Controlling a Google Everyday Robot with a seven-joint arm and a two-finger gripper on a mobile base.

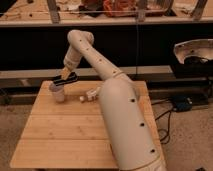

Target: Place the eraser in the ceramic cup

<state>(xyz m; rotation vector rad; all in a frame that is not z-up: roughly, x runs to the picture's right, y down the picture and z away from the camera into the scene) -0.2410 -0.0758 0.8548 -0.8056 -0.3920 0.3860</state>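
My gripper (65, 76) is at the back left of the wooden table (60, 135), shut on the flat black eraser (64, 80). It holds the eraser roughly level, just above the rim of the small pale ceramic cup (59, 94). The cup stands upright on the table, directly below and slightly left of the gripper. I cannot tell whether the eraser touches the rim.
A white bottle (91, 94) lies on its side just right of the cup. My arm (120, 115) crosses the right half of the table and hides what lies there. A dark shelf front runs behind the table, and a metal bowl (194, 52) sits at the far right.
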